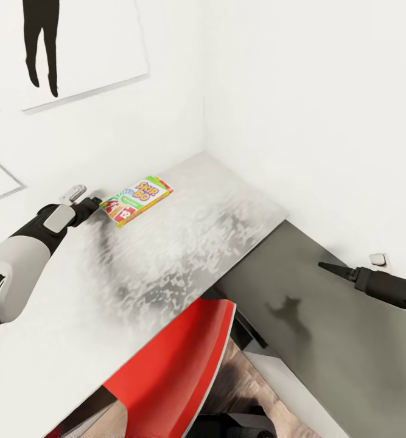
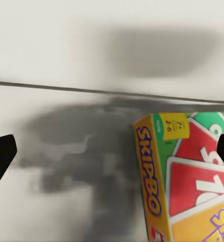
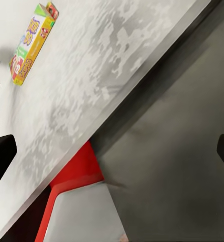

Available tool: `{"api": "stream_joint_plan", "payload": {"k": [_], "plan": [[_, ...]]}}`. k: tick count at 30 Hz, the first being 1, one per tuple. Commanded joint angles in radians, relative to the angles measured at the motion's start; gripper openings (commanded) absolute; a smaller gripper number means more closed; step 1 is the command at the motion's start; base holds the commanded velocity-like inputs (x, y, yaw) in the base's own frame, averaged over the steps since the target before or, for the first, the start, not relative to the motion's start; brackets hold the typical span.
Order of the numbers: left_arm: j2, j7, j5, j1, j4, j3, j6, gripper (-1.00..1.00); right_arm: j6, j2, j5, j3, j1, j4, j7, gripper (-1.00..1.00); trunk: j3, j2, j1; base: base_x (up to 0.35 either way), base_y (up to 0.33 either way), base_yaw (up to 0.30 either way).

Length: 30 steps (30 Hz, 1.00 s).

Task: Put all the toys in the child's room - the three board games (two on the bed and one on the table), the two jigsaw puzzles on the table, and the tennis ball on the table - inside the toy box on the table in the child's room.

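The colourful flat board game box (image 1: 136, 200) labelled "SKIP-BO" lies near the pale grey-white table (image 1: 184, 255) top's wall-side edge, bare tabletop around it. The left gripper (image 1: 98, 204) stands wide open just beside it, holding nothing. The right gripper (image 1: 333, 269) hangs off the table's edge, parted and empty.

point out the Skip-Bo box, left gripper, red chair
Skip-Bo box (image 1: 137, 199): head view, middle of its top face.
left gripper (image 1: 95, 203): head view, fingertips, close beside the box.
red chair (image 1: 178, 359): head view, red backrest below the table edge.
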Motion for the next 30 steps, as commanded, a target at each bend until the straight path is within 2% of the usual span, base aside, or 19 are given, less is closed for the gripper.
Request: {"api": "stream_joint_plan", "payload": {"k": [1,17,30], "plan": [[0.001,0.007,0.009,0.0,-0.002,-0.007,0.004,1.0,0.005,0.0,0.005,-0.001,-0.001,0.0,0.007,1.0,-0.003,-0.002,0.0,0.0,0.0,0.105],[-0.038,0.006,0.008,-0.026,-0.014,-0.009,0.005,1.0,0.005,0.007,0.005,-0.001,-0.001,0.0,0.004,1.0,-0.014,-0.002,0.0,0.0,0.0,0.044],[-0.052,0.007,0.009,-0.048,-0.031,-0.01,0.01,1.0,0.005,0.01,0.006,-0.001,-0.001,0.0,0.002,1.0,-0.015,-0.002,0.0,0.0,0.0,0.005]]}}
